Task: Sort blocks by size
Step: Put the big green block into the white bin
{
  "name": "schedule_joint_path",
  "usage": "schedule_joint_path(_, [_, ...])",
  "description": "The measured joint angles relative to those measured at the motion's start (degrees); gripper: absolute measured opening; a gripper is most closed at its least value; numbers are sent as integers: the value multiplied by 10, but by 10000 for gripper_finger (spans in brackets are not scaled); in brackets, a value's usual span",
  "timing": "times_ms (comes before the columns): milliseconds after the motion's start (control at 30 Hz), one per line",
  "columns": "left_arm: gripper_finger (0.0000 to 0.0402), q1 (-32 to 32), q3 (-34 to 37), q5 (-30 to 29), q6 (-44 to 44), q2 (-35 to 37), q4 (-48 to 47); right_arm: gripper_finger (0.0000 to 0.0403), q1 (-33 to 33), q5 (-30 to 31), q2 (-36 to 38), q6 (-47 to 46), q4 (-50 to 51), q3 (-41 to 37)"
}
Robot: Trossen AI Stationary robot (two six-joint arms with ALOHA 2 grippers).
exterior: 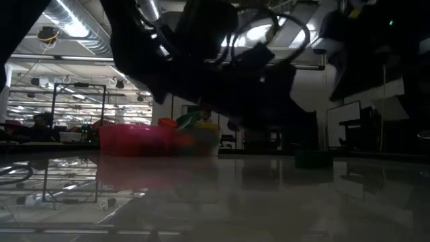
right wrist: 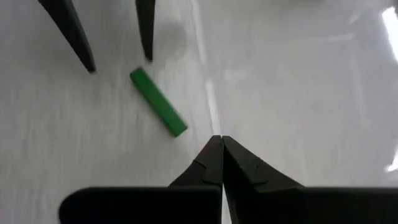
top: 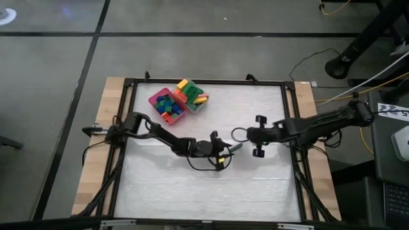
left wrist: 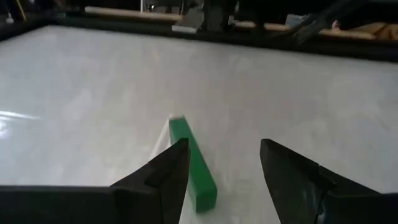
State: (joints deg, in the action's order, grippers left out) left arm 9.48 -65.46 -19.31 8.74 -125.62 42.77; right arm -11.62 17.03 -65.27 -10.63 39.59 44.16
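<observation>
A long green block point(left wrist: 192, 163) lies flat on the white table top, near its middle. My left gripper point(left wrist: 224, 168) is low over the table and open. Its two fingers stand on either side of the block's near end and touch nothing. The right wrist view shows the same block point(right wrist: 158, 102) with the left gripper's two dark fingertips point(right wrist: 148, 50) just behind it. My right gripper point(right wrist: 221, 148) is shut, holds nothing, and hovers a little to the block's right. Many coloured blocks fill the pink tray point(top: 155, 100) and the clear tray point(top: 203, 105).
The two trays stand side by side at the table's far left of centre, also seen in the low view point(exterior: 131, 138). A black frame point(top: 286, 115) runs round the table top. The white surface in front of and to the right of the block is bare.
</observation>
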Motion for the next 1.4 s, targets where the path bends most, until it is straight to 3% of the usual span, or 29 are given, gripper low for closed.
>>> schedule_joint_path(433, [182, -17, -11, -1, 54, -60, -4, 5, 0, 19, 192, 30, 14, 1])
schedule_joint_path(767, [164, -21, -22, -2, 12, -74, 2, 5, 0, 20, 311, 50, -5, -4])
schedule_joint_path(1067, [39, -31, -27, 3, 0, -71, -3, 5, 0, 19, 446, 50, -195, -170])
schedule_joint_path(1233, [39, -47, -27, 56, -11, -38, -9, 5, 0, 18, 500, 36, -331, -267])
schedule_joint_path(1400, [44, -64, -27, 83, -57, 29, -61, 5, 0, 39, 545, 34, -346, -298])
